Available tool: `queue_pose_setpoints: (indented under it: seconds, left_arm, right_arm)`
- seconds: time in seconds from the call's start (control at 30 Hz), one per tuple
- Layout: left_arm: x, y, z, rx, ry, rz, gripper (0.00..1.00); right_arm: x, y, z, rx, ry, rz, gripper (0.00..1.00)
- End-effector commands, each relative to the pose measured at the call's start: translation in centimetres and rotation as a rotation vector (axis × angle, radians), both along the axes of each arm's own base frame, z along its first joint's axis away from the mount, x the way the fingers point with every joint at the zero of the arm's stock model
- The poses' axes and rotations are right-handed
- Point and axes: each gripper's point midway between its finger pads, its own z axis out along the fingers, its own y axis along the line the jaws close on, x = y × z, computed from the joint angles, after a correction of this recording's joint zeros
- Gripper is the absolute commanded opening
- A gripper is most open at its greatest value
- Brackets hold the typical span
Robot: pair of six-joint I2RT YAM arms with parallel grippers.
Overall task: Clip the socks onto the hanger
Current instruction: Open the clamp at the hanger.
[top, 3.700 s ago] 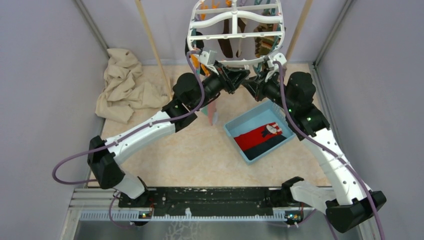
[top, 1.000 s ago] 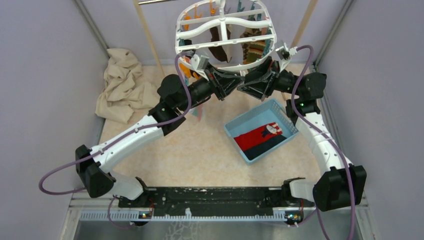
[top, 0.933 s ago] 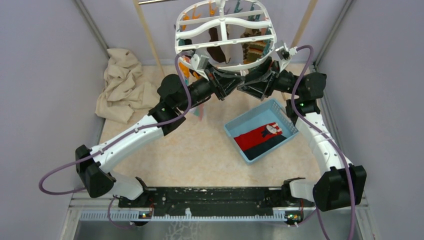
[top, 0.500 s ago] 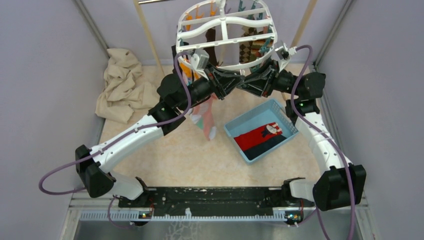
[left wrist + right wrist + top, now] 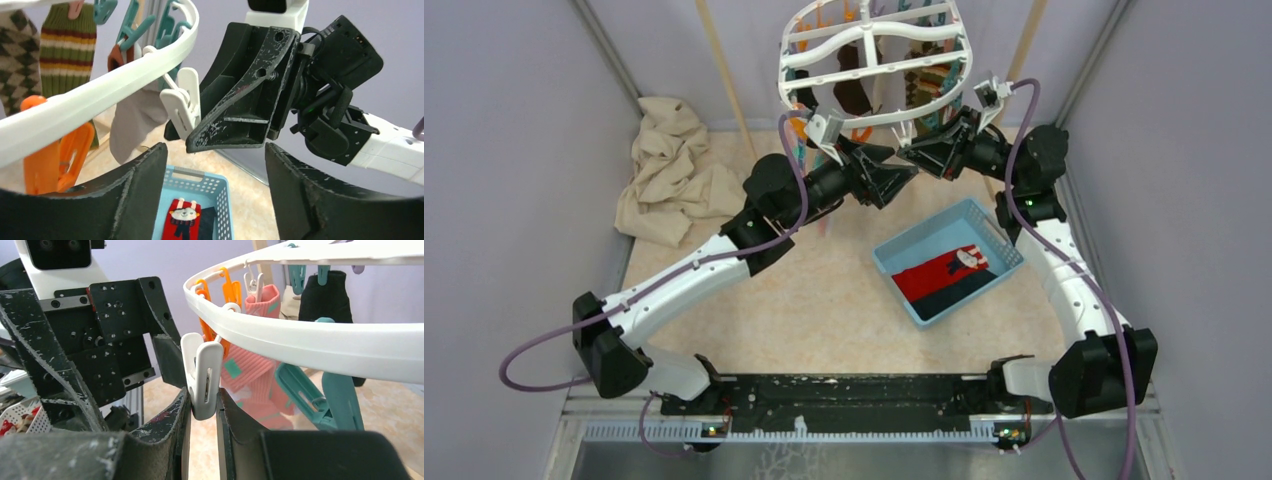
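The red sock (image 5: 934, 272) and the dark navy sock (image 5: 956, 290) lie flat in the blue basket; the left wrist view shows the red sock (image 5: 181, 220) and the navy sock (image 5: 206, 222) below my fingers. The white hanger (image 5: 876, 66) hangs at the back, its rim (image 5: 310, 342) carrying orange and teal pegs. My right gripper (image 5: 202, 412) is shut on a white peg (image 5: 202, 375) at the near rim. My left gripper (image 5: 215, 200) is open and holds nothing, facing the right gripper (image 5: 908, 152) just below the rim (image 5: 100, 95).
The blue basket (image 5: 889, 258) sits right of centre. A beige cloth (image 5: 674, 170) is heaped at the back left. Two wooden poles (image 5: 724, 90) rise beside the hanger. A pink-teal sock (image 5: 250, 380), an argyle sock (image 5: 20, 55) and a striped sock (image 5: 67, 50) hang from pegs.
My left gripper has opened wide and shifted slightly. The pink-teal sock no longer dangles below it. The hanger has swung back and up, with the right gripper following.
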Motion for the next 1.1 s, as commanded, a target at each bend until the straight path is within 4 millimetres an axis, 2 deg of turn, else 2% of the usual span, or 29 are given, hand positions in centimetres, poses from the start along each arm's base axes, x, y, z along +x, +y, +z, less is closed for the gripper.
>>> queue_pose_setpoints:
  seconds: [0.0,0.07,0.23,0.47,0.73,1.07]
  left_arm:
    - [0.3,1.9,0.6,-0.017,0.001,0.089,0.81]
    - [1.1,2.8,0.5,-0.02,0.009,0.153,0.85]
    - [3.0,3.9,1.1,-0.052,0.039,0.275,0.84]
    - [5.8,4.0,2.5,-0.112,0.133,0.393,0.81]
    - [6.2,2.0,2.8,-0.138,0.168,0.34,0.79]
    - [6.7,2.1,1.9,-0.151,0.219,0.365,0.79]
  right_arm:
    - [0.7,-0.3,1.6,0.002,-0.065,-0.045,0.0]
    - [1.0,-0.3,1.4,-0.002,-0.062,-0.056,0.0]
    - [1.6,-0.5,1.2,-0.015,-0.06,-0.086,0.0]
    - [2.3,-0.8,0.9,-0.044,-0.057,-0.128,0.0]
    - [3.1,-0.8,0.7,-0.088,-0.063,-0.183,0.0]
    - [3.7,-0.1,0.3,-0.156,-0.075,-0.259,0.0]
